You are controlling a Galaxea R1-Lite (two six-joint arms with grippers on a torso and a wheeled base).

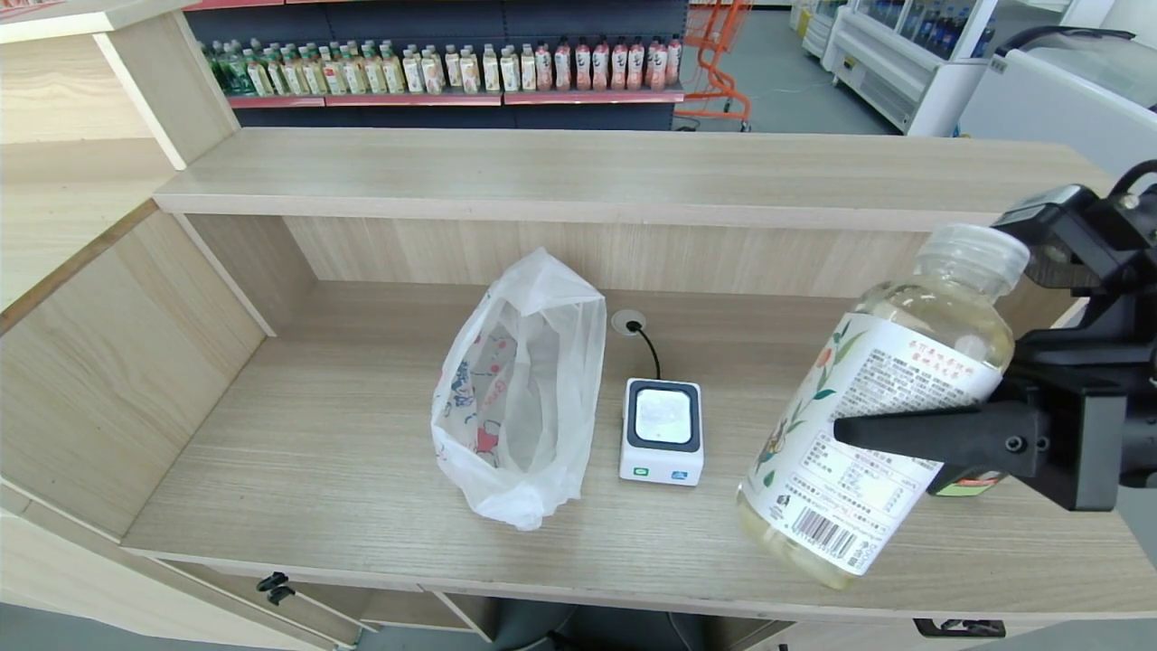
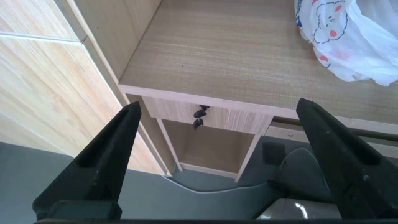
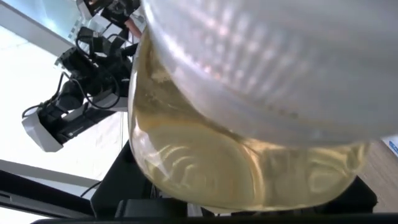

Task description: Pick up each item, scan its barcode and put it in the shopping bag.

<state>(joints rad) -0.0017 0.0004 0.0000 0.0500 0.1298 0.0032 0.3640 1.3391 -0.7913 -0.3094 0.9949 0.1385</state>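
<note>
- The right gripper (image 1: 895, 425) clamps a bottle (image 1: 868, 470) of pale yellow drink around its label. The bottle is tilted above the counter's (image 1: 343, 470) front right, cap up and barcode at the low end.
- The left gripper (image 2: 219, 112) hangs spread wide and holds nothing, just off the counter's front edge.
- The scanner (image 1: 662, 430) sits mid-counter, window up.
- The shopping bag (image 1: 524, 389) stands just beside the scanner, on its left, mouth open.
- Shelves of drinks (image 1: 452, 68) stand beyond.
</note>
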